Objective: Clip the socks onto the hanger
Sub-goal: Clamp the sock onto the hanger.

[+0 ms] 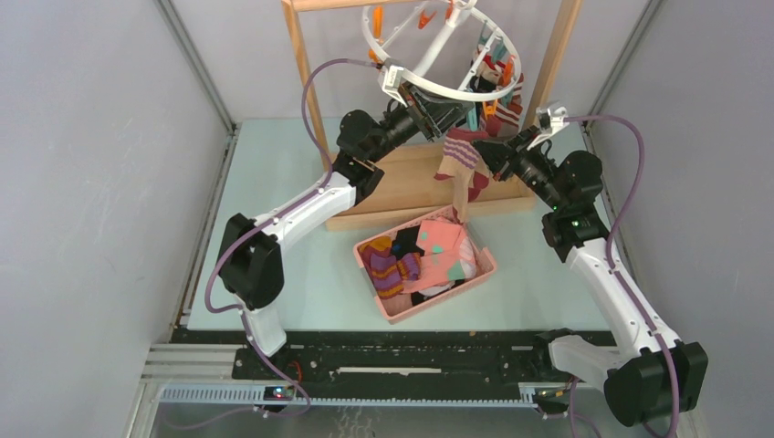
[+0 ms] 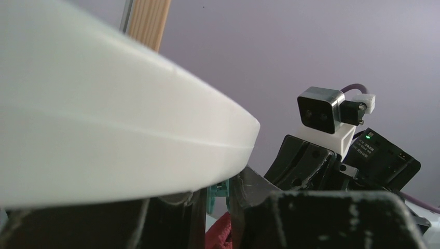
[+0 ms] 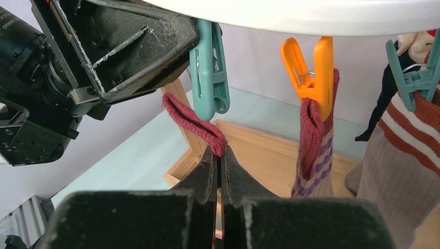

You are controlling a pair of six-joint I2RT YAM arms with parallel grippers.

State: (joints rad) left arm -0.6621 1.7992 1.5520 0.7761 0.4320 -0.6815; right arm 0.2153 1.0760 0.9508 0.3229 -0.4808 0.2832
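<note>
**A:** The right pincer (image 3: 218, 158) is clamped together on the maroon sock (image 3: 193, 123) at its cuff, just under the teal clip (image 3: 210, 78) of the hanger (image 3: 311, 11).

**B:** And the left pincer (image 2: 220, 199)?

**A:** It seems closed round that clip's top. I'd squeeze the clip open, then lift the cuff straight up into its mouth.

**B:** The pink basket (image 1: 486, 266)?

**A:** It's below the right pincer on the desk (image 1: 274, 182). It holds loose socks (image 1: 391, 266), purple-orange striped and pink among them.

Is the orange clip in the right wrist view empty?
No, the orange clip is clamped on the cuff of a purple-striped sock.
</note>
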